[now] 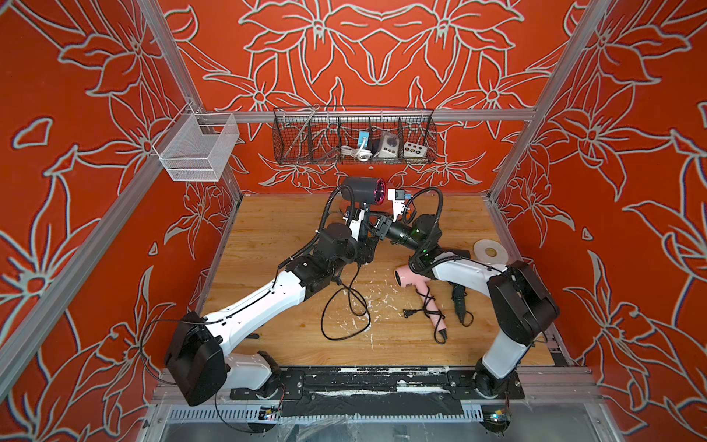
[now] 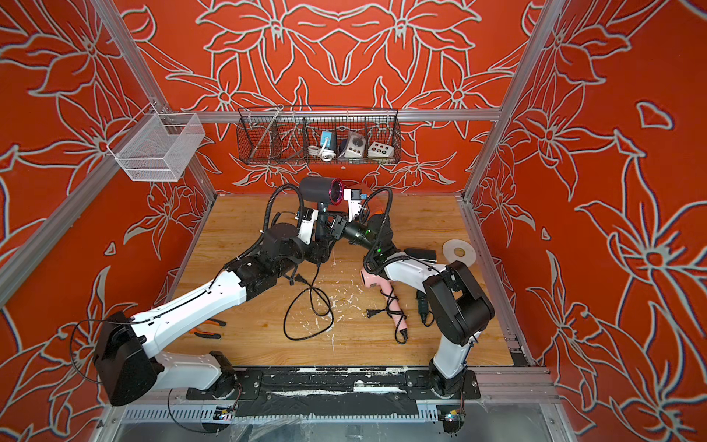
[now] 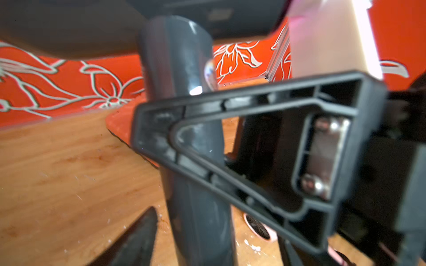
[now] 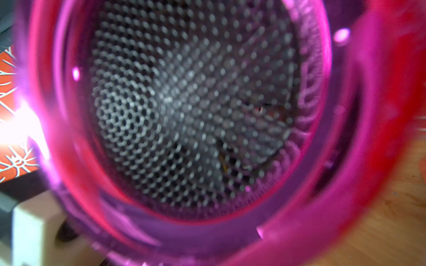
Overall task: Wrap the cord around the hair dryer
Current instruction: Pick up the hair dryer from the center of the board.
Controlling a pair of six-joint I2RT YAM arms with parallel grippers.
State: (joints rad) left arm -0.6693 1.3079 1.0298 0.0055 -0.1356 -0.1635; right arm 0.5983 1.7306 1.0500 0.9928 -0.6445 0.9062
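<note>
A dark grey hair dryer (image 1: 361, 189) (image 2: 319, 190) with a magenta rim is held upright above the back of the table in both top views. My right gripper (image 1: 377, 225) (image 2: 336, 225) is shut on its handle (image 3: 184, 129). My left gripper (image 1: 364, 234) (image 3: 219, 230) stands open around the lower handle, its fingers (image 3: 140, 239) apart from it. The black cord (image 1: 344, 313) (image 2: 306, 317) hangs from the handle and lies in loose loops on the table, plug (image 2: 296, 278) near my left forearm. The right wrist view shows only the dryer's grille (image 4: 184, 110); its own jaws are hidden.
A pink hair dryer (image 1: 417, 285) with wound cord lies front right, a black tool (image 1: 459, 302) beside it, a flat disc (image 1: 489, 250) behind. Orange-handled pliers (image 2: 208, 329) lie under my left arm. A black wire basket (image 1: 354, 136) and a white mesh basket (image 1: 199, 147) hang on the frame.
</note>
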